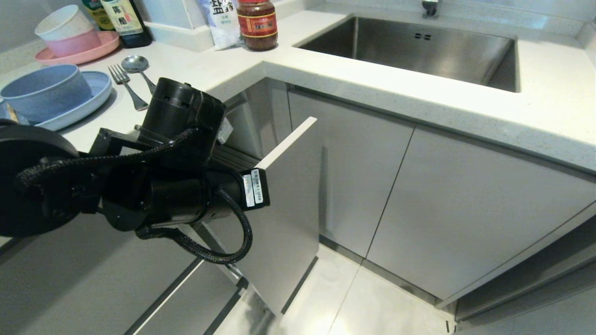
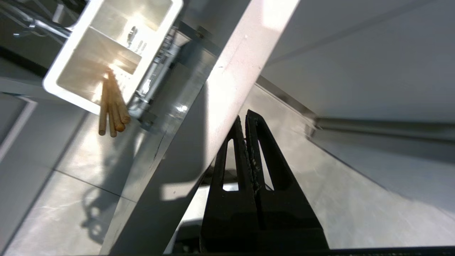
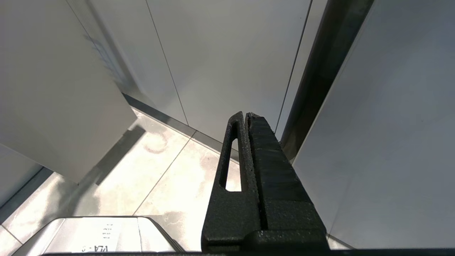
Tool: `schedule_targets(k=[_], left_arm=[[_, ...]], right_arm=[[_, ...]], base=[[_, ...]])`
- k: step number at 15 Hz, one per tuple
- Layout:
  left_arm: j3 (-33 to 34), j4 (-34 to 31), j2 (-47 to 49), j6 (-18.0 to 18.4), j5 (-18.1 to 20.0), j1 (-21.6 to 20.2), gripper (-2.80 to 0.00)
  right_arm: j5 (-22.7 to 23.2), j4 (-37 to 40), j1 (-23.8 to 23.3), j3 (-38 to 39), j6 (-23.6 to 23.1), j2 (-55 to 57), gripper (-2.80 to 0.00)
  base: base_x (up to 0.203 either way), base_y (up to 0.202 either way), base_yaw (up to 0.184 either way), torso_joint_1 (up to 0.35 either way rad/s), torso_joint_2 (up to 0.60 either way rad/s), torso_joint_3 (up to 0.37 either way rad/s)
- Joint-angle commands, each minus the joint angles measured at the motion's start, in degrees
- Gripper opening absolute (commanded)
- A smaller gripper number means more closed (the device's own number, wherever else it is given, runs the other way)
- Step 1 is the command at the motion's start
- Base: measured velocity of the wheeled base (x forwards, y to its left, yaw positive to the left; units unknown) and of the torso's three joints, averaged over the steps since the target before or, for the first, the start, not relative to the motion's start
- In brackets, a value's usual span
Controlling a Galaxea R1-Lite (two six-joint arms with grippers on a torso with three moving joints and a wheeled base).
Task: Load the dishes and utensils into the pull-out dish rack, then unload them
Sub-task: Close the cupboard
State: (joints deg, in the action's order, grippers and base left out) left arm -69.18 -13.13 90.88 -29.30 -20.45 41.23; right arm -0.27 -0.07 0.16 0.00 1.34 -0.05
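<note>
Rack pulled out, centre frame. Chopsticks still in cup, upper left of wrist view. Plate, bowl, fork, spoon on surface, upper left: already unloaded. Left gripper fingers closed, empty, beside rack panel. Right gripper closed, empty, parked.

White countertop, upper left of frame: blue-grey bowl on light-blue plate, fork, spoon alongside.
</note>
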Motion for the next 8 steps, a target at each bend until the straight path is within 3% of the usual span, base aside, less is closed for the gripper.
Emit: schedule_targets(k=[1,8], left_arm=[[0.01,1.17,0.94,0.87,-1.41,-1.96,-2.8],[0.22,6.55,2.03,5.68,-5.58,-7.36,-2.8]], right_arm=[[0.0,-0.01,0.02,0.09,0.07,-0.21,-2.8],[0.0,-0.01,0.02,0.09,0.07,-0.21,-2.8]], base=[[0.0,0.0,0.0,0.0,0.0,0.0],[0.0,0.0,0.0,0.0,0.0,0.0]])
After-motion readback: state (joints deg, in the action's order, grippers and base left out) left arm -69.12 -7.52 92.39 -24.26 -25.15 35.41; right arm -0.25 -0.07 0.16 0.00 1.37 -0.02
